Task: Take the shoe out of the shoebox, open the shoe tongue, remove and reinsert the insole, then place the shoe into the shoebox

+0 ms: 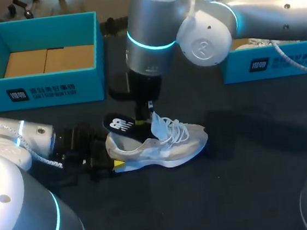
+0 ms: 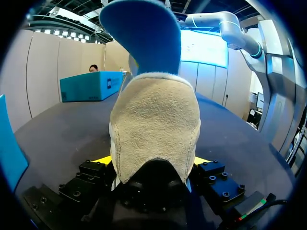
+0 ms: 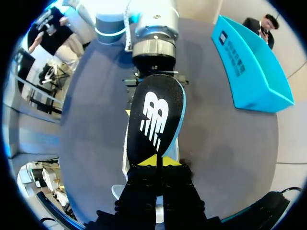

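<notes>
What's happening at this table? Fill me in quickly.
The white shoe sits on the table, out of the teal shoebox. The left gripper is shut on its heel, bracing it. The right gripper, above the shoe, pinches the black insole, which rises at a slant over the heel. Whether the insole is going out or back in cannot be told from this moment.
</notes>
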{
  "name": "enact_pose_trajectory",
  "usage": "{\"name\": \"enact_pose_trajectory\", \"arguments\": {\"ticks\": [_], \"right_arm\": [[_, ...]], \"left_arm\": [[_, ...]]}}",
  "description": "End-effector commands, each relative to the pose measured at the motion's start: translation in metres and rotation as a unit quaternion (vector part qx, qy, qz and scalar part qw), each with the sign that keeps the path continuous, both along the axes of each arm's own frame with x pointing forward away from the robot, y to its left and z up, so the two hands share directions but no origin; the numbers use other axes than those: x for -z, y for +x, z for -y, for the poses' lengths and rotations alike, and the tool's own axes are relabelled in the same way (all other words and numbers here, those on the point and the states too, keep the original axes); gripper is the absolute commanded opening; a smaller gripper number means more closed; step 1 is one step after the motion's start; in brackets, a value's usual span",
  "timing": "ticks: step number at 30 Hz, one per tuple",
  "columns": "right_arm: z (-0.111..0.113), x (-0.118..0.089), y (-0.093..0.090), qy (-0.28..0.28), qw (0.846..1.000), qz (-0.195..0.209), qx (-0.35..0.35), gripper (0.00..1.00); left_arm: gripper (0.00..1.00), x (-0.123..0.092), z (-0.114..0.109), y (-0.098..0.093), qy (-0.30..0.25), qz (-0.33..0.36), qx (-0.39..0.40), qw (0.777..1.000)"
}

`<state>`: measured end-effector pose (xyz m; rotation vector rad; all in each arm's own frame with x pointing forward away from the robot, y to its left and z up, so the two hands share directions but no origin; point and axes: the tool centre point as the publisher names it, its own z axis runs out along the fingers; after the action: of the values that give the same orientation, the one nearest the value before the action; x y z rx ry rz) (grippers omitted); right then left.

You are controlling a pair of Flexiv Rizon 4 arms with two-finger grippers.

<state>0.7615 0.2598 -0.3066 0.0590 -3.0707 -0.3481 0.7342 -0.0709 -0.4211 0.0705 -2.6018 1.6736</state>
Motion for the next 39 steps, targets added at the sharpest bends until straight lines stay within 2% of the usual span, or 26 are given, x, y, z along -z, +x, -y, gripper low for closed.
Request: {"name": "enact_pose_trajectory", "arguments": {"ticks": [1, 11, 20, 22, 25, 28, 34, 39], "right_arm": [[-0.009, -0.001, 0.005, -0.002, 1.0, -0.01, -0.008, 0.0], [-0.031, 0.004, 0.009, 0.016, 0.999, -0.023, -0.025, 0.0], [-0.031, 0.002, 0.006, 0.053, 0.998, -0.027, -0.018, 0.0], [-0.029, 0.0, 0.005, 0.066, 0.997, -0.036, -0.016, 0.22], [-0.025, -0.003, 0.006, 0.095, 0.994, -0.061, -0.015, 0.25], [-0.021, -0.007, 0.007, 0.112, 0.99, -0.081, -0.006, 0.38], [-0.019, -0.015, 0.011, 0.104, 0.986, -0.129, -0.006, 0.36], [-0.024, -0.013, 0.013, 0.113, 0.978, -0.173, -0.001, 0.38]], "left_arm": [[0.0, 0.004, 0.0, 0.003, 0.001, 0.0, 0.0, 1.0], [0.0, 0.004, 0.0, 0.003, 0.001, 0.0, 0.0, 1.0], [0.0, 0.004, 0.0, 0.003, 0.001, 0.0, 0.0, 1.0], [0.0, 0.004, 0.0, 0.003, 0.001, 0.0, 0.0, 1.0], [0.0, 0.004, 0.0, 0.003, 0.001, 0.0, 0.0, 1.0], [0.0, 0.004, 0.0, 0.003, 0.001, 0.0, 0.0, 1.0], [0.0, 0.004, 0.0, 0.003, 0.001, 0.0, 0.0, 1.0], [0.0, 0.004, 0.0, 0.003, 0.001, 0.0, 0.0, 1.0]]}}
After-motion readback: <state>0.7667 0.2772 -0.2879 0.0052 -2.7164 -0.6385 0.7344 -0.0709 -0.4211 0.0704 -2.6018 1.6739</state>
